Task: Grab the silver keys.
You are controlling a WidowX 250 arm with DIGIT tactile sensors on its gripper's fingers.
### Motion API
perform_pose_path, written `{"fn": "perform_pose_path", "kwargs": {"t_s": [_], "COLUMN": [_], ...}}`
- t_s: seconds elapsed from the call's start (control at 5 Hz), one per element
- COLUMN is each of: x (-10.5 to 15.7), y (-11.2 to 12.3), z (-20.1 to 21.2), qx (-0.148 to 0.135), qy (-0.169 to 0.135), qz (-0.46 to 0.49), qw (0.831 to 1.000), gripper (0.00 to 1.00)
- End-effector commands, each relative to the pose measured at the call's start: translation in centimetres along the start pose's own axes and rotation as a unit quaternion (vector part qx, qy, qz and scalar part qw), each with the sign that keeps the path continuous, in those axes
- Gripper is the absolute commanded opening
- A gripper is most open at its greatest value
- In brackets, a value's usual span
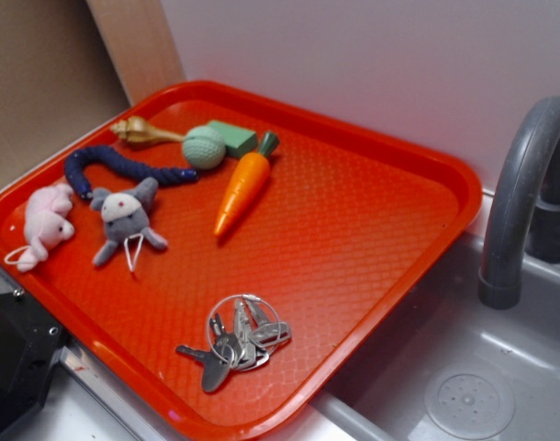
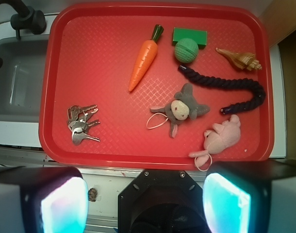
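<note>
Exterior view: the red tray [image 1: 418,220] sits beside a grey sink [image 1: 464,386] with a curved grey faucet [image 1: 519,193]. The silver keys [image 1: 236,338] lie flat near the tray's front edge, well apart from the toy carrot [image 1: 243,191] toward the tray's back. Around the carrot are a green ball [image 1: 204,147], a green block [image 1: 234,137], a shell [image 1: 142,133], a dark blue rope [image 1: 124,167], a grey plush mouse [image 1: 124,220] and a pink plush rabbit [image 1: 46,223]. The claw itself is not visible here.

Wrist view: the gripper [image 2: 145,204] hangs over the tray's near rim [image 2: 138,162], its two fingers [image 2: 60,204] spread wide with nothing between them. The keys [image 2: 81,124] rest in the tray's near-left part, just ahead of the left finger and apart from it. The carrot [image 2: 144,60] lies farther in, the mouse [image 2: 179,110] near the middle.
</note>
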State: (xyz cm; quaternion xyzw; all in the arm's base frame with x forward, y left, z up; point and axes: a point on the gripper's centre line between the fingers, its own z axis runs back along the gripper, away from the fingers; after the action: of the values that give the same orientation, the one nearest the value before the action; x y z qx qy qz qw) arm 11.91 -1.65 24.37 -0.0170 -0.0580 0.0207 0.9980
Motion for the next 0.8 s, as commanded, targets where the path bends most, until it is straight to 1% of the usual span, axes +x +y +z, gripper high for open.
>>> {"fn": "perform_pose_path", "kwargs": {"t_s": [0.0, 0.2, 0.4, 0.6], "x": [0.0, -0.7, -0.5, -0.6], "y": [0.0, -3.9, -7.6, -10.0], "z": [0.0, -3.0, -5.6, -8.5], "qx": [0.0, 0.026, 0.026, 0.037], "qy": [0.0, -0.019, -0.022, -0.016], "qz": [0.0, 0.005, -0.019, -0.047], "qw": [1.0, 0.999, 0.999, 0.998], "gripper": [1.0, 1.0, 1.0, 1.0]}}
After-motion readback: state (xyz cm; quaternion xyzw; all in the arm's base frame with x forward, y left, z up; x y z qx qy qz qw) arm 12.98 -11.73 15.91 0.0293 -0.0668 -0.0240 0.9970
